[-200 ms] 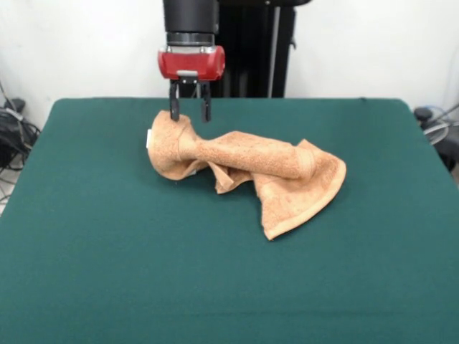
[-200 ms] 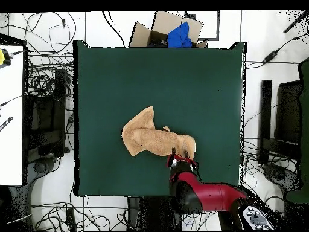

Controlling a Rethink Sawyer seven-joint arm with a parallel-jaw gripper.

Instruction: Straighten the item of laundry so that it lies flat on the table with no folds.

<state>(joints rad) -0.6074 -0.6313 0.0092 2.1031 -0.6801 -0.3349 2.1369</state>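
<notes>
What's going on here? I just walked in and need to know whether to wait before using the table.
A red and black robot arm is working on a small light-orange terry-cloth towel on the large table with a dark green cloth top. Its gripper is still above the towel's raised end, fingers open but not yet on either side of the bunch. The towel is not flat: it is twisted and folded along its middle, with only the other end spread on the table.
</notes>
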